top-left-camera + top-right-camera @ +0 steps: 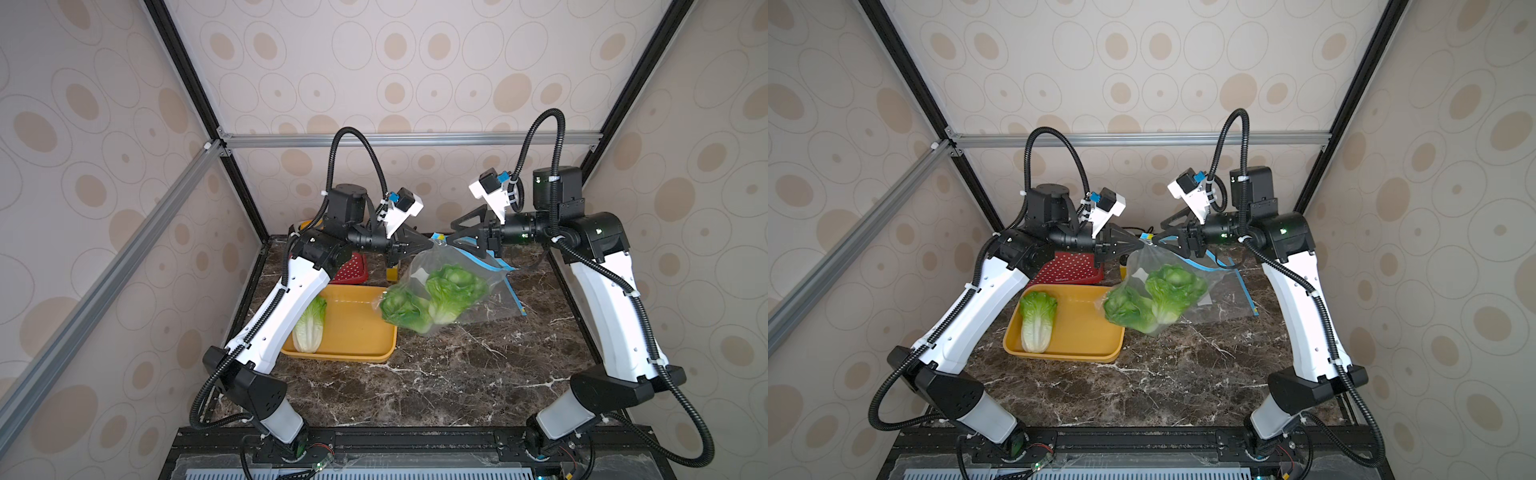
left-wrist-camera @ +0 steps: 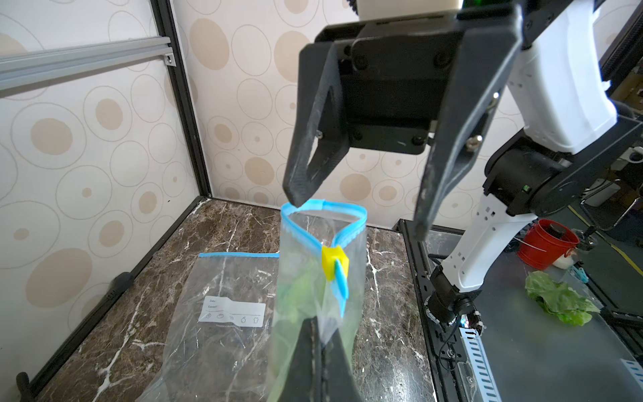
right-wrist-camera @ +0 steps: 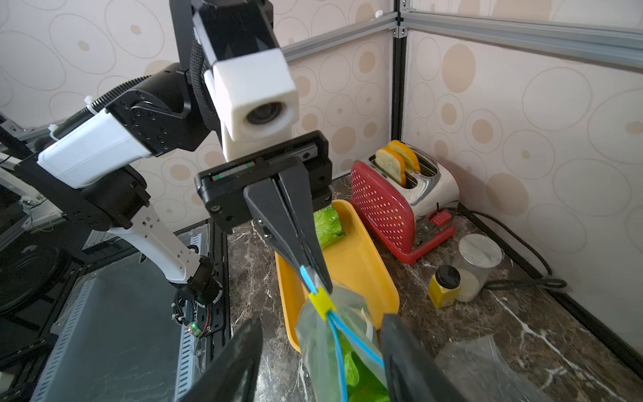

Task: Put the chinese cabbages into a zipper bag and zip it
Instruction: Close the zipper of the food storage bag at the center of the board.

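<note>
Clear zipper bag [image 1: 422, 262], 2 chinese cabbages [image 1: 451, 291] inside

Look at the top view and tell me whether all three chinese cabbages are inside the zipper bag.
No. One chinese cabbage lies in the yellow tray, and the zipper bag holds only two.

Bare tabletop [image 1: 436, 386] at front; zipper bag [image 1: 419, 266] mid-table, yellow tray [image 1: 353, 328] left, toaster [image 3: 389, 209] and jars [image 3: 480, 257] back corner

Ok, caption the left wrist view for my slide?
Left gripper pinches the zipper bag; right gripper open over its mouth.
</note>
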Tool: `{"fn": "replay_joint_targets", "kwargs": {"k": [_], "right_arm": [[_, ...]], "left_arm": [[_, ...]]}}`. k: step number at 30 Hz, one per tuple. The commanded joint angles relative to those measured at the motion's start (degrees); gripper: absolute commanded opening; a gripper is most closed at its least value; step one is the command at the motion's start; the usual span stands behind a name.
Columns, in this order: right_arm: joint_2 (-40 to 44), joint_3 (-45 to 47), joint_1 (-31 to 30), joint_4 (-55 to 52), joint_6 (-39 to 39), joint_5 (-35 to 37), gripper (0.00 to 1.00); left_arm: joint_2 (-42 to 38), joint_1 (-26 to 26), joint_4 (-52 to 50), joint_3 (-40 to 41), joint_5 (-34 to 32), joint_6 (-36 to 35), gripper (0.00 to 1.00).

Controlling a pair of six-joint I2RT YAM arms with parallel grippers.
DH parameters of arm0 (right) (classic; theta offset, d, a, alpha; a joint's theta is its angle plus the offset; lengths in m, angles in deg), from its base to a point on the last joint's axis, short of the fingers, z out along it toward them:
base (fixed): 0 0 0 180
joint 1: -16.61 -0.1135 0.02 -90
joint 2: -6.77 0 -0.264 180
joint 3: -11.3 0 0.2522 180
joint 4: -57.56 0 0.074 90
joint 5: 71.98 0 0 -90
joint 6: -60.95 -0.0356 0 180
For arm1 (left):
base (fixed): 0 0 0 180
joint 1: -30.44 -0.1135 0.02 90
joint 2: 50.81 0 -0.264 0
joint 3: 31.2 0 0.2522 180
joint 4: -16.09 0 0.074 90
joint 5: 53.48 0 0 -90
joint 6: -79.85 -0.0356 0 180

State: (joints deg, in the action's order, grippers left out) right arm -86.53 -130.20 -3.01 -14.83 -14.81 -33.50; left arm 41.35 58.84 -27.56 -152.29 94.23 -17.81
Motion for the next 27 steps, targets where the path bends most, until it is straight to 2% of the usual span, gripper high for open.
{"fn": "replay_joint_targets", "kwargs": {"k": [1, 4, 7, 12, 15, 23, 27], "right_arm": [[-2.7, -3.4, -0.6, -3.5, 3.4, -2.1, 0.54], [-4.3, -5.7, -0.7, -4.0, 4.0, -5.2, 0.49], [-5.2, -6.2, -0.7, -4.3, 4.1, -6.6, 0.4], [-6.2, -7.5, -1.7, -5.6, 5.4, -7.6, 0.37], [-6.2, -7.8, -1.7, -6.1, 5.9, -6.9, 0.26], [-5.7, -7.4, -1.7, -4.6, 4.2, -10.4, 0.19], [-5.6, -7.5, -1.8, -3.2, 3.1, -11.3, 0.21]], "left_arm": [[-1.1, 0.1, 1.0, -4.1, 1.5, -0.7, 0.0], [-1.2, 0.1, 0.2, -4.7, 0.7, -1.4, 0.0], [-0.6, 0.2, -1.2, -6.0, 0.7, -1.8, 0.0], [-0.1, 0.2, -3.4, -7.6, -0.1, -3.2, 0.0], [-0.1, 0.1, -3.4, -7.8, -0.2, -2.9, 0.0], [0.3, 0.2, -2.8, -8.2, -0.2, -1.9, 0.0], [0.6, 0.2, -2.8, -8.3, 0.1, -2.0, 0.0]]}}
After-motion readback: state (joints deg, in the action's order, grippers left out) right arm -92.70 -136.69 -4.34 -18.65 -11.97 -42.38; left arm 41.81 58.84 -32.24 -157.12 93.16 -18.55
